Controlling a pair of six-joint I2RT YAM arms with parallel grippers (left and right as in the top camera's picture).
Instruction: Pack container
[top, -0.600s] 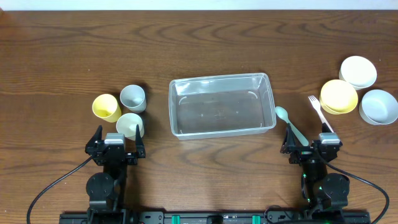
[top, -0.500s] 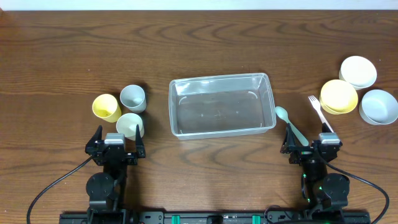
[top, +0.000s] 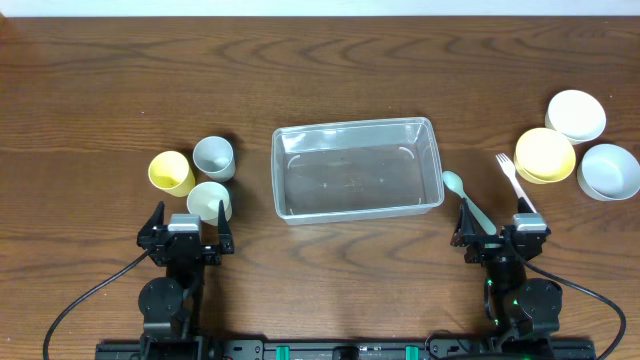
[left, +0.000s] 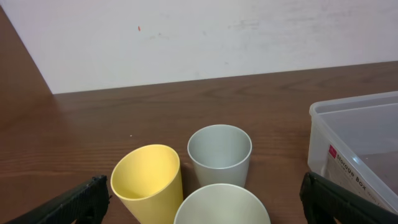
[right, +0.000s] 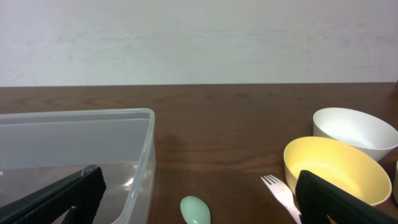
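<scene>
The clear rectangular container (top: 283, 172) stands empty in the middle of the table; its wall shows in the left wrist view (left: 348, 134) and the right wrist view (right: 140, 143). Left of it stand a yellow cup (top: 171, 172), a grey cup (top: 213, 156) and a pale green cup (top: 208, 201). Right of it lie a mint spoon (top: 466, 200) and a white fork (top: 514, 180), by a yellow bowl (top: 545, 154), a white bowl (top: 575, 115) and a pale blue bowl (top: 608, 171). My left gripper (top: 186, 232) is open just in front of the pale green cup. My right gripper (top: 500, 236) is open over the spoon's and fork's handles.
A white wall rises behind the table's far edge. Black cables run from both grippers outward to the front edge.
</scene>
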